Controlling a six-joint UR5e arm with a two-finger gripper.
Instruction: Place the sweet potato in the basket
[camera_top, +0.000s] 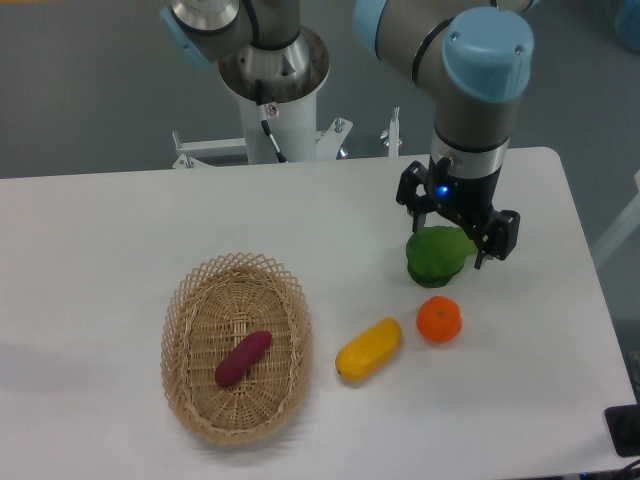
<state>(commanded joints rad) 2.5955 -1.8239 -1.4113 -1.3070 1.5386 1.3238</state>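
The sweet potato (243, 358), a slim dark purplish-red tuber, lies inside the oval tan wicker basket (190, 395) at the front left of the table, slanted from lower left to upper right. My gripper (455, 243) is far to the right of the basket, hanging above a green vegetable (437, 257). Its fingers (484, 250) stand apart well above the green vegetable and hold nothing that I can see.
A yellow-orange oblong fruit (368, 350) lies just right of the basket. A round orange (439, 320) sits right of it, below the green vegetable. The robot base (272, 90) stands at the table's back edge. The table's right edge (590, 280) is near the gripper.
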